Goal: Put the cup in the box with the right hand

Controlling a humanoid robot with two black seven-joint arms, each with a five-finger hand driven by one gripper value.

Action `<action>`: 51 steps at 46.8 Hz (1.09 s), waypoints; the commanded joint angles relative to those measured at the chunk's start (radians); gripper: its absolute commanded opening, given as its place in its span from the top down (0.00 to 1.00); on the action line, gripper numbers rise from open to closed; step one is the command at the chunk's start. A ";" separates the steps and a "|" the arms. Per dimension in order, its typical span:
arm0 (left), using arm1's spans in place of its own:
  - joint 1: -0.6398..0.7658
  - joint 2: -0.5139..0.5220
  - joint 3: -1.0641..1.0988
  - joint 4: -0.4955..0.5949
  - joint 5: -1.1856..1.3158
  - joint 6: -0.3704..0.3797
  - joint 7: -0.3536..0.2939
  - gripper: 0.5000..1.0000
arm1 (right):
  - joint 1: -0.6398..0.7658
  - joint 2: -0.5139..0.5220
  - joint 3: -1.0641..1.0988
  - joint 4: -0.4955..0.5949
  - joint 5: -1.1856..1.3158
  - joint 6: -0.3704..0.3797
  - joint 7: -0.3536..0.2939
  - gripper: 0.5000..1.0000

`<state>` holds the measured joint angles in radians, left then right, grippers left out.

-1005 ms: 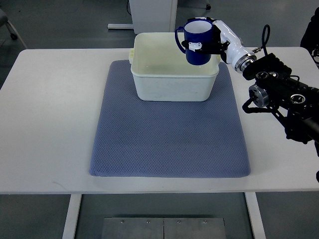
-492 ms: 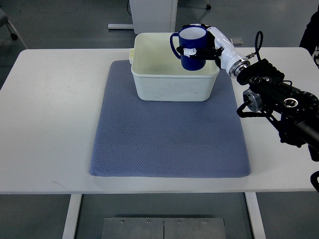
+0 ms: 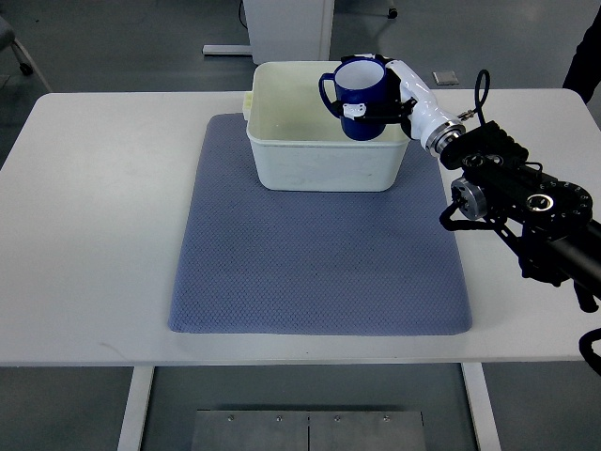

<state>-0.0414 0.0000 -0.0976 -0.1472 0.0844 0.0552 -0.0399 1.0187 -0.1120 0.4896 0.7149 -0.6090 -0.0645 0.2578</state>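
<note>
A dark blue cup with a handle on its left side sits upright inside the cream plastic box, at the box's right side and partly below the rim. My right hand, white with black fingers, is shut on the cup from the right. Its black arm comes in from the right edge. The box stands at the far end of the blue-grey mat. The left arm is out of view.
The mat lies on a white table. Behind the table stands a white cabinet base on the grey floor. A dark shape shows at the upper right edge.
The right hand has carried the cup a little leftward and down, still at the box's right side. The arm has followed toward the left.
</note>
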 commanded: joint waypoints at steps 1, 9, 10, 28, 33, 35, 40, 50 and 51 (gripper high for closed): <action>0.000 0.000 0.001 0.000 0.000 0.000 0.000 0.00 | -0.002 0.000 0.000 0.000 0.000 0.002 0.000 0.03; 0.000 0.000 -0.002 0.000 0.000 0.000 0.000 0.00 | 0.000 0.000 -0.002 0.002 0.000 0.002 0.000 0.01; 0.000 0.000 -0.002 0.000 0.000 0.000 -0.001 0.00 | 0.000 0.000 -0.002 0.002 0.000 0.002 0.000 0.00; 0.000 0.000 -0.002 0.000 0.000 0.000 0.000 0.00 | 0.012 -0.018 0.003 0.006 0.031 0.003 0.000 0.00; 0.000 0.000 -0.002 0.000 0.000 0.000 0.000 0.00 | 0.018 -0.054 0.004 0.015 0.049 0.003 0.000 0.00; 0.000 0.000 0.001 0.000 0.000 0.000 0.000 0.00 | 0.021 -0.070 0.004 0.021 0.057 0.003 -0.002 0.00; 0.000 0.000 -0.002 0.000 0.000 0.000 0.000 0.00 | 0.024 -0.109 0.004 0.038 0.095 0.006 -0.003 0.00; 0.000 0.000 -0.002 0.000 0.000 0.000 -0.001 0.00 | 0.006 -0.158 0.093 0.060 0.127 0.020 -0.017 0.00; 0.000 0.000 0.001 0.001 0.000 0.000 0.000 0.00 | 0.000 -0.160 0.105 0.061 0.127 0.020 -0.025 0.00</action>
<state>-0.0413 0.0000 -0.0977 -0.1473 0.0844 0.0552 -0.0397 1.0329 -0.2649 0.5584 0.7715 -0.4824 -0.0458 0.2472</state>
